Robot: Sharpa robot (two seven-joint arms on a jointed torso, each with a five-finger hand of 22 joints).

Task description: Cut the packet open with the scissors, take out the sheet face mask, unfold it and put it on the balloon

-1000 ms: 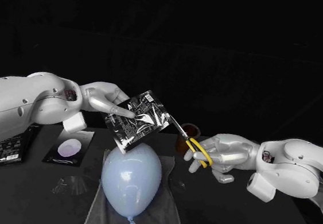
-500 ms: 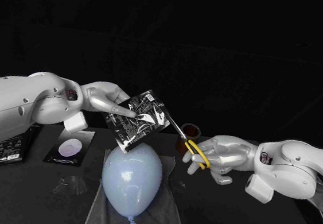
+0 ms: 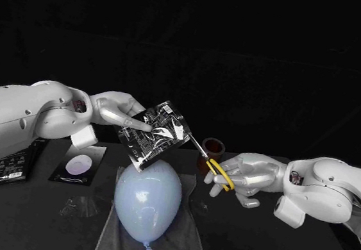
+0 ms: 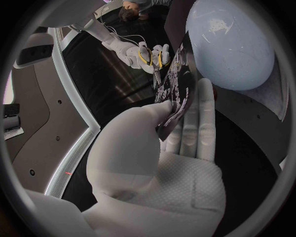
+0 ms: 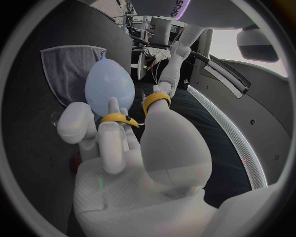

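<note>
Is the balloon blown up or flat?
Blown up. The balloon looks round and full, lying on its side on a grey cloth.

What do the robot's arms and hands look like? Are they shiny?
The left arm and right arm are fat, smooth white shells; small dark dots show on the left one. The left hand and right hand are shiny silver, with chunky rounded fingers. A small dark patch with a red mark sits at each wrist.
</note>
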